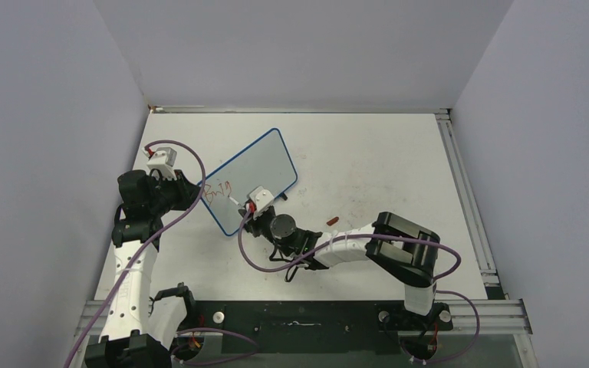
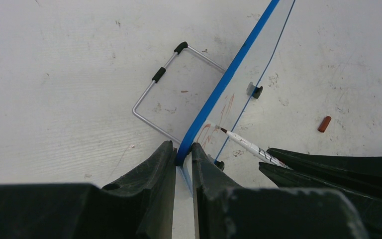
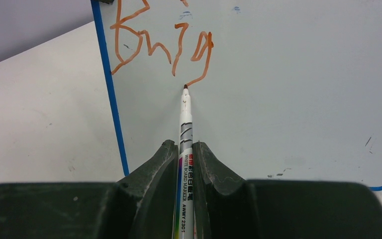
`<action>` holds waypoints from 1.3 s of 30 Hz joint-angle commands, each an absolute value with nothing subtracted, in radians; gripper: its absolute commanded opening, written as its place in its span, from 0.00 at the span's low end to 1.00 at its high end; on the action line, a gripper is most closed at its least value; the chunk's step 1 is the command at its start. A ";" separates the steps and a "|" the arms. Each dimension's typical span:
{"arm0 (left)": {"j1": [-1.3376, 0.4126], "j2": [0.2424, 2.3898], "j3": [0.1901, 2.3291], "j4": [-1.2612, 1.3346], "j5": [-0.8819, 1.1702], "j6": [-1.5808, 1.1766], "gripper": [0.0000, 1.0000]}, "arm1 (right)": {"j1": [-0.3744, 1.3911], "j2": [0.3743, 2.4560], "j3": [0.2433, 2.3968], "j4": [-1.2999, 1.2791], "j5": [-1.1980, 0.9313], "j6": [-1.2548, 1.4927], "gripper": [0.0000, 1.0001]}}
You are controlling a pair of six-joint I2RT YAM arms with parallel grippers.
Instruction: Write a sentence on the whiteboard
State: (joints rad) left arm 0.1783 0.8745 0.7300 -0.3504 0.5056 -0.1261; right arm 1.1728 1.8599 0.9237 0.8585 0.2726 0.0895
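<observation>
Marker (image 3: 185,114) writing on the whiteboard (image 1: 257,161)
The right fingers (image 3: 154,167) are clenching the marker, its tip meeting the red lettering (image 3: 144,42); the left fingers (image 2: 156,169) are pinching the whiteboard's blue edge as it is standing on the bench (image 1: 376,153).

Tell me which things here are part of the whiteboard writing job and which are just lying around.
In use: whiteboard, clamped at its edge by the left gripper; red lettering; marker, held in the right gripper.
Lying about: red cap on the table; wire frame behind the board, possibly its stand.
</observation>
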 commanded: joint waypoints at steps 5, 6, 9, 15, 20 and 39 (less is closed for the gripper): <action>0.178 0.865 0.736 -0.374 0.499 -0.121 0.00 | 1.187 1.794 0.934 0.902 0.333 0.088 0.05; 0.178 0.865 0.736 -0.374 0.500 -0.121 0.00 | 1.187 1.778 0.930 0.906 0.339 0.088 0.05; 0.177 0.864 0.735 -0.374 0.500 -0.121 0.00 | 1.184 1.742 0.927 0.909 0.348 0.076 0.05; 0.178 0.864 0.734 -0.374 0.500 -0.121 0.00 | 1.144 1.751 0.971 0.898 0.315 0.064 0.05; 0.177 0.864 0.734 -0.374 0.499 -0.121 0.00 | 1.115 1.784 1.009 0.893 0.287 0.061 0.05; 0.177 0.867 0.735 -0.374 0.499 -0.121 0.00 | 1.104 1.835 1.050 0.895 0.242 0.051 0.05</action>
State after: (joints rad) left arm 0.1783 0.8715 0.7300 -0.3534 0.5056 -0.1265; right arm 1.1057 1.8305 1.0153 0.8566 0.2604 0.0555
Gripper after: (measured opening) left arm 0.144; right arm 0.149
